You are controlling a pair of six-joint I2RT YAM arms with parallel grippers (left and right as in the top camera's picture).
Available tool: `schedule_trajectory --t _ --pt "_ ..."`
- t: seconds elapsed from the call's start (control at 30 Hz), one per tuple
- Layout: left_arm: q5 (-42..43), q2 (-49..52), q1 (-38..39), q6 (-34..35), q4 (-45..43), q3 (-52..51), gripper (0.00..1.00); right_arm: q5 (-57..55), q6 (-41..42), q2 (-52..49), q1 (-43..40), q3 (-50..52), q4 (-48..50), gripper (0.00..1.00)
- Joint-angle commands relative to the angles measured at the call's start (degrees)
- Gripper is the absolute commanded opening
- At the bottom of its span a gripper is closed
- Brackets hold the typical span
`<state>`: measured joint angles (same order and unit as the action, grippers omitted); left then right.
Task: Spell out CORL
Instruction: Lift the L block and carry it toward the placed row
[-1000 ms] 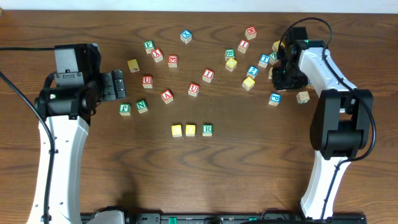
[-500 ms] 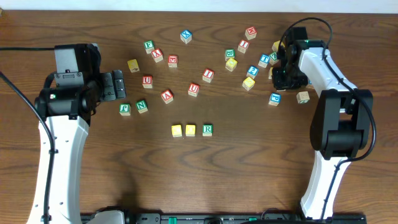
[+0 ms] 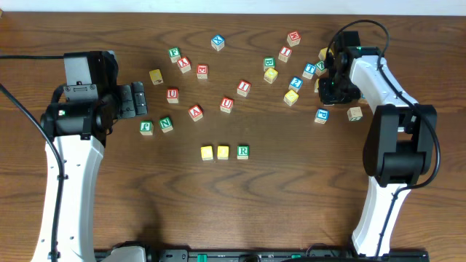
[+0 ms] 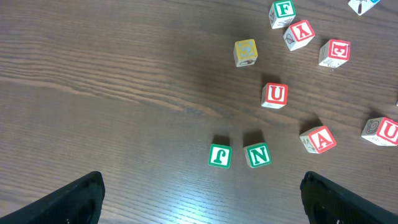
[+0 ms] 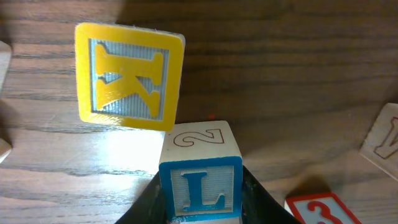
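**Fingers shut on the L**

Right fingers (image 5: 148, 208) have just narrowed onto the L cube (image 5: 200, 186), flanking its two sides, in the cluster at the right of the table (image 3: 291, 204). It looks ready to lift. It is a cube (so no long axis). The blue L faces the wrist camera upright, with a 2 on top. Just beyond sits a yellow K cube (image 5: 129, 76). Left fingers (image 4: 78, 202) gape, empty. Well apart, the first yellow cube (image 3: 207, 153), second yellow cube (image 3: 223, 152) and R cube (image 3: 243, 151) await it.
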<state>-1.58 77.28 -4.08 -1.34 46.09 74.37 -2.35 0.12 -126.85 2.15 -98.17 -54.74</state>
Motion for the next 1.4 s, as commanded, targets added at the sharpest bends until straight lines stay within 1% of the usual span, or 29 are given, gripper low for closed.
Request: schedule_trajectory --t 0.0,0.33,0.5,0.8,0.97,1.07,1.2,1.27,1.37 --pt "0.3 0.3 -0.2 -0.3 0.0 0.2 0.99 -0.3 -0.4 4.6 0.5 -0.4 0.1 0.24" --pt "0.3 0.3 -0.2 -0.3 0.0 0.2 0.99 2.1 0.7 14.7 0.9 -0.4 -2.4 0.23" --pt "0.3 0.3 -0.2 -0.3 0.0 0.2 0.99 2.1 4.9 21.0 3.5 -0.4 -5.5 0.20" --pt "0.3 0.3 -0.2 -0.3 0.0 0.2 0.99 2.1 11.8 23.6 8.5 -0.2 -9.8 0.18" --pt "0.3 0.3 -0.2 -0.4 0.0 0.2 0.99 1.8 14.5 23.6 12.9 2.5 -10.9 0.17" --pt "0.3 0.3 -0.2 -0.3 0.0 0.2 0.99 1.8 16.5 23.6 15.3 4.8 -10.4 0.17" --pt "0.3 0.3 -0.2 -0.3 0.0 0.2 0.99 1.8 20.2 23.6 18.9 10.3 -7.4 0.17" --pt "0.3 0.3 -0.2 -0.4 0.0 0.2 0.99 1.9 23.0 23.6 21.6 15.4 -3.3 0.17" --pt "0.3 0.3 -0.2 -0.3 0.0 0.2 0.99 1.8 25.1 23.6 24.9 20.0 0.8 0.17"
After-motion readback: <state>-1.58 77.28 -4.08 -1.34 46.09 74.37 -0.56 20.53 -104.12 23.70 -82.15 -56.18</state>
